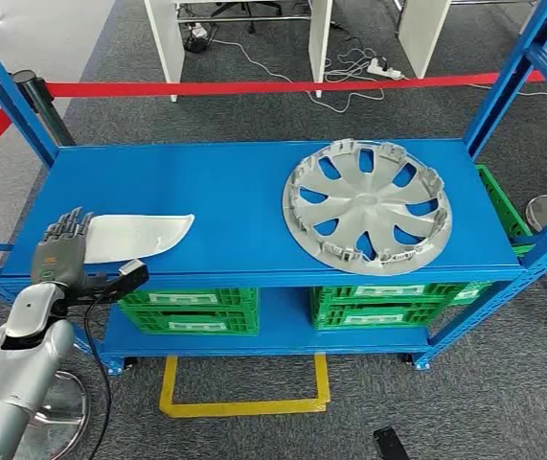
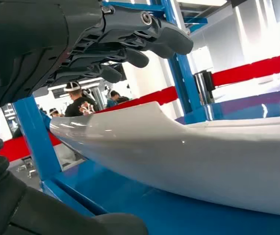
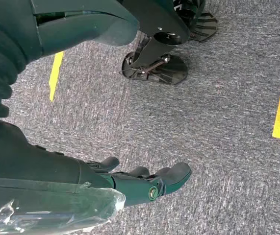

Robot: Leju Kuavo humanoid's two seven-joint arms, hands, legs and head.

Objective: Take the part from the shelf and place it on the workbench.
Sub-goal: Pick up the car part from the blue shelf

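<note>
Reaching over the near left corner of the blue shelf [image 1: 241, 201], the left hand [image 1: 60, 251] lies in the head view with its fingers straight and spread atop the near end of the white curved panel [image 1: 140, 234], not yet closed on it. One such panel lies there, running along the front edge; one silver wheel cover [image 1: 368, 205] rests well apart toward the right end, and two stacks of green crates [image 1: 191, 311] sit on the lower tier.

From the left wrist view, the fingers [image 2: 145, 41] hover wide above the panel [image 2: 190, 161], with a clear gap beneath them and nothing gripped. To do this step well, I would judge the hand needs to drop further and wrap the panel's thin edge before lifting, since the glossy surface looks slippery.

From the right wrist view, the right hand [image 3: 138, 183] hangs over grey carpet [image 3: 219, 122], fingers loosely extended and holding nothing.
</note>
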